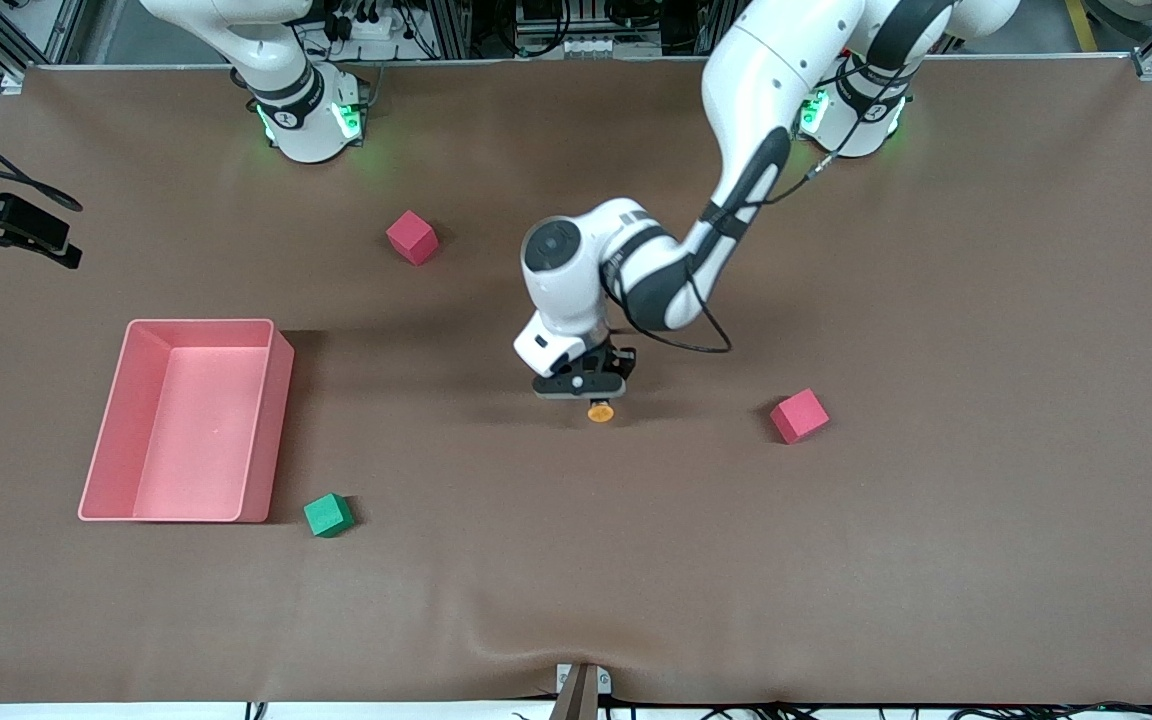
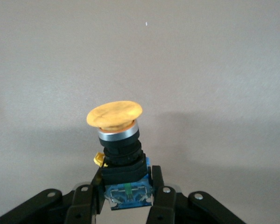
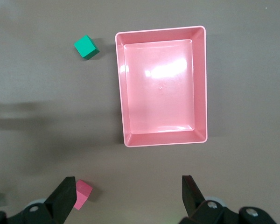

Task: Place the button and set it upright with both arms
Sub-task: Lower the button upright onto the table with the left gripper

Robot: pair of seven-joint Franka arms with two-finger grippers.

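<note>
The button, with an orange cap on a black body and a blue base, is held in my left gripper low over the middle of the table. In the left wrist view the fingers are shut on the blue base, and the cap points away from them. I cannot tell whether the button touches the table. My right gripper is open and empty, high above the table near the pink tray. It shows at the left edge of the front view.
The pink tray stands toward the right arm's end, with a green cube beside its nearer corner. One red cube lies near the right arm's base. Another red cube lies toward the left arm's end from the button.
</note>
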